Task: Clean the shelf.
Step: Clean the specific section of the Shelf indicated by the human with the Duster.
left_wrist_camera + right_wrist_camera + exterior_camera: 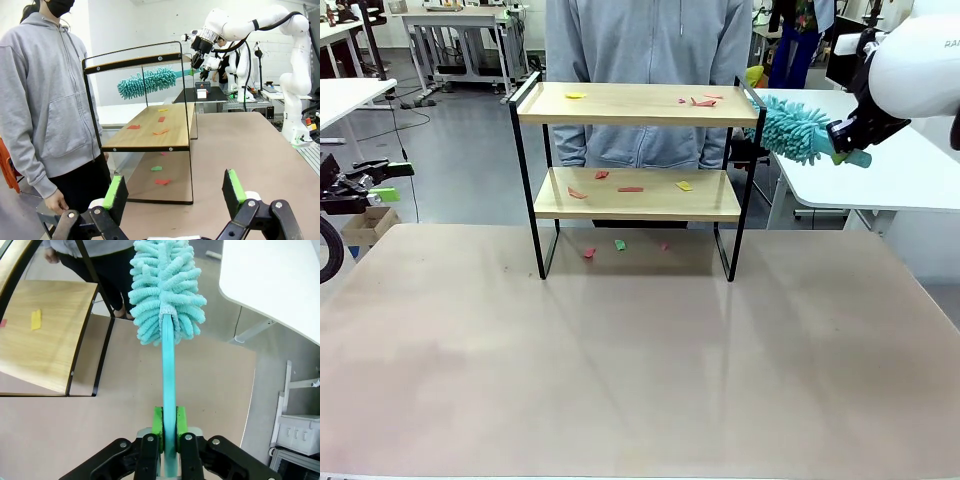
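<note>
Just off the shelf's right end, the right tool clamps a duster.

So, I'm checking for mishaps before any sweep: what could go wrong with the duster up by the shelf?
1. The duster, clamped in the right gripper, hangs by the top end of the shelf; it may snag the thin black frame and shove the rack.
2. A sweep could flick the paper scraps toward the person close behind, or onto the table, where some already lie.
</note>
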Action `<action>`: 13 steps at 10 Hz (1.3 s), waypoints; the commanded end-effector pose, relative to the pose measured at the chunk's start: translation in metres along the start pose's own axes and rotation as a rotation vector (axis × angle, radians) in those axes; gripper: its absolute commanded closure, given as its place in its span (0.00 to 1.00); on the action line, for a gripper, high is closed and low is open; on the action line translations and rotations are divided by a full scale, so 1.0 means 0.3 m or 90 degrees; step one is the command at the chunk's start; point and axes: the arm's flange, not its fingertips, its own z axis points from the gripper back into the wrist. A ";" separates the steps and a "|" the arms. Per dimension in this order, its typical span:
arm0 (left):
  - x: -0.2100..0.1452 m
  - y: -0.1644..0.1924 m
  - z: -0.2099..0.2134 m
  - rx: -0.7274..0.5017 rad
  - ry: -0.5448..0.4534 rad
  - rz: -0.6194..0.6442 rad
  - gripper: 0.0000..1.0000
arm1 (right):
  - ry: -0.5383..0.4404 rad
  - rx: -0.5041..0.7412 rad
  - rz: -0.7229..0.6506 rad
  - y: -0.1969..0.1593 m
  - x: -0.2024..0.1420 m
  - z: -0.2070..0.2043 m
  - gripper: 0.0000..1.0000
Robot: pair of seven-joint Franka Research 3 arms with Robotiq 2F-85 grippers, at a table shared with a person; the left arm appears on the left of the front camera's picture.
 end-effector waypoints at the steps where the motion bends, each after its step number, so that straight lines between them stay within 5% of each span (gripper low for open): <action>1: 0.007 -0.006 0.001 0.001 0.003 -0.009 0.00 | -0.004 0.002 -0.001 0.000 0.003 0.010 1.00; 4: 0.007 -0.006 0.001 0.001 0.003 -0.009 0.00 | -0.004 0.002 -0.001 0.000 0.003 0.010 1.00; 5: 0.007 -0.006 0.001 0.001 0.003 -0.009 0.00 | 0.000 0.000 0.000 0.000 0.000 0.000 0.87; 7: 0.007 -0.006 0.001 0.001 0.003 -0.009 0.00 | 0.019 -0.012 0.038 -0.091 -0.009 0.113 0.87; 13: 0.007 -0.006 0.001 0.001 0.003 -0.009 0.00 | 0.239 0.023 0.266 -0.260 -0.159 0.402 0.87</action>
